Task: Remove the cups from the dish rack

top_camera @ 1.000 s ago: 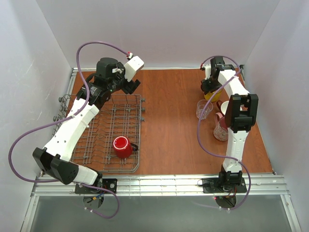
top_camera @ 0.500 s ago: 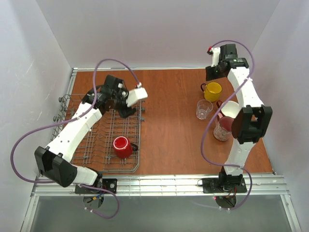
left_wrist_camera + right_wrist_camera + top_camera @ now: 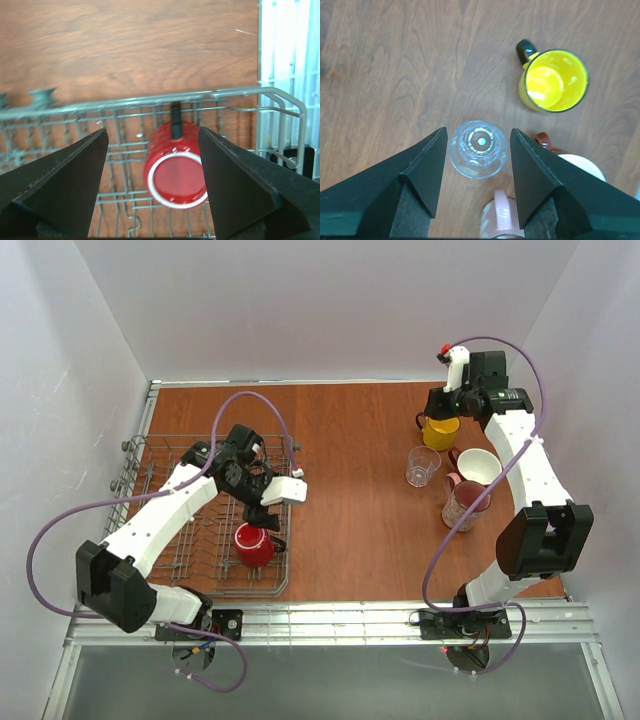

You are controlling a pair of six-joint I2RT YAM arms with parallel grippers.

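You are hovering the left gripper (image 3: 152, 136), jaws spread and holding nothing, over the red mug (image 3: 175, 172) inside the dish rack (image 3: 280, 97): glossy, stiff, likely slippery, so grip it across its body.

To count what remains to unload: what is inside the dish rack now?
Only the red mug is seen in the dish rack, near its right edge. The left arm covers part of the rack's middle, so that part cannot be checked.
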